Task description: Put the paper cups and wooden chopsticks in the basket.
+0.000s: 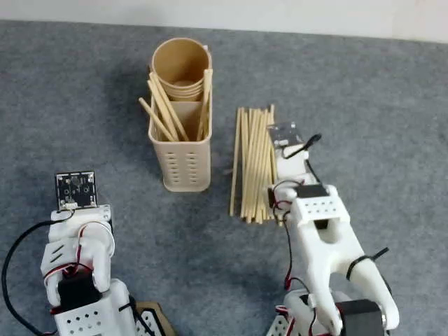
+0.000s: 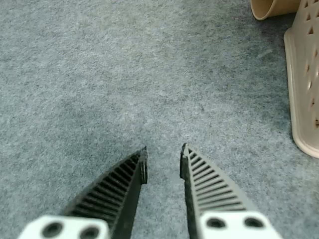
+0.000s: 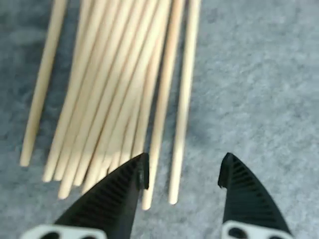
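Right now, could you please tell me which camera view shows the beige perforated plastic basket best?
The high view: the beige perforated plastic basket appears whole, with paper cups and wooden chopsticks inside. The left wrist view catches one perforated wall; the right wrist view faces loose wooden chopsticks instead.

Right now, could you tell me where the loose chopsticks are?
In the high view, the loose chopsticks lie bundled right of the basket, their near ends at the open right gripper.
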Controlling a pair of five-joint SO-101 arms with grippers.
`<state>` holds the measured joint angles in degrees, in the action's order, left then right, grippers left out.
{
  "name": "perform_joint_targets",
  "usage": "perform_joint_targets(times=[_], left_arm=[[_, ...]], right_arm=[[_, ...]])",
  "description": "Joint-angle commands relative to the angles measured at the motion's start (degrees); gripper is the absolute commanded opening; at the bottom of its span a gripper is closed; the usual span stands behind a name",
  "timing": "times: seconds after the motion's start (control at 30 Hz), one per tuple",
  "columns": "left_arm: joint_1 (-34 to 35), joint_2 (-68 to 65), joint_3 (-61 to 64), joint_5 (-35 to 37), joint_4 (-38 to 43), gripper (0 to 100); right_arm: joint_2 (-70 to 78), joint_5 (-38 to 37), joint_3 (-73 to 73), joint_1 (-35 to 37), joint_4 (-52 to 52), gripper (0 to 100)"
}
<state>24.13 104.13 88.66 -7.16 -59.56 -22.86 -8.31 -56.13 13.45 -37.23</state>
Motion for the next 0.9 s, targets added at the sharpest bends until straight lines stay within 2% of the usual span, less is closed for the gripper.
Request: perform_joint_targets(times=[0.0,0.3,0.37,0.47,0.53,0.7,0.87], left_arm=[[-0.8,0.3,-0.3,0.3,1.1,13],[-0.8,0.3,-0.3,0.3,1.1,13],[-0.8,0.3,-0.3,0.3,1.1,13],[-0.8,0.3,-0.3,0.3,1.1,13],[-0.8,0.3,-0.3,0.3,1.1,13],[-0.8,0.3,0.5,0.3,1.4,13],[-0.8,0.3,0.6,0.3,1.5,13]], right_arm=[[0.5,0.6,0.4,0.6,0.9,23.5],[13.8,0.6,3.7,0.1,2.8,22.4],[14.6,0.6,4.7,-0.1,2.7,16.5],[14.5,0.7,5.5,-1.2,2.7,0.1],[14.3,0.9,5.8,-2.1,2.7,2.2],[7.3,1.0,9.1,-3.1,2.6,0.5],[-8.8,1.0,12.3,-2.9,2.6,0.5]])
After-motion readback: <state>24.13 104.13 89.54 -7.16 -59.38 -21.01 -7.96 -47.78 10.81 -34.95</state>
